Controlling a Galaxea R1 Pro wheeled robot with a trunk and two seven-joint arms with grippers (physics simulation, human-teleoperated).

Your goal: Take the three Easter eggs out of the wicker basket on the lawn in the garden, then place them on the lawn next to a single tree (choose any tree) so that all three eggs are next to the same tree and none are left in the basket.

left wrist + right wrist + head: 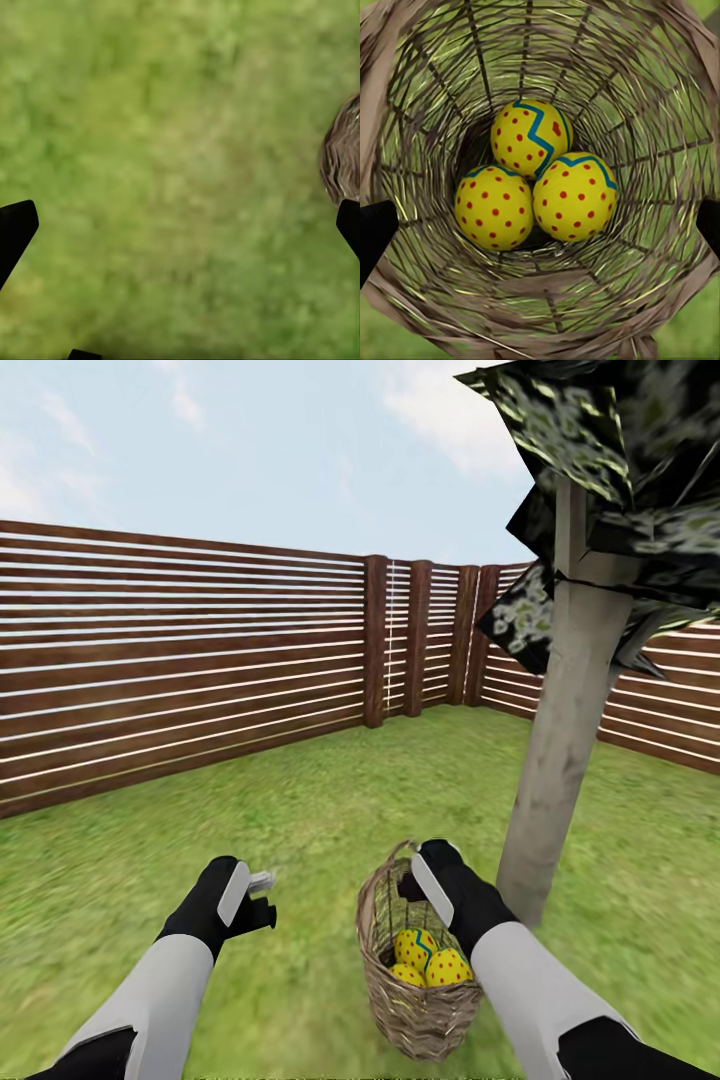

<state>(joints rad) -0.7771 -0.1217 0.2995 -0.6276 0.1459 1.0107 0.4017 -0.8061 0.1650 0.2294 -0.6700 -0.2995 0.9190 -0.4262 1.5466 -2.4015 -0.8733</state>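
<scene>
On the mottled green lawn [300, 820] beside a pale-trunked tree [560, 760], the tan woven-wicker basket [415, 1010] held three yellow dotted Easter eggs [534, 184], w/ right gripper [540, 225] open above them, left gripper [180, 225] open over grass.

The head view looks forward and down over the round tan woven wicker basket [415, 980]. The right wrist view looks straight down into that basket [427, 82], close. The left wrist view faces grass beside the basket [343, 161], sharing its rim.
</scene>
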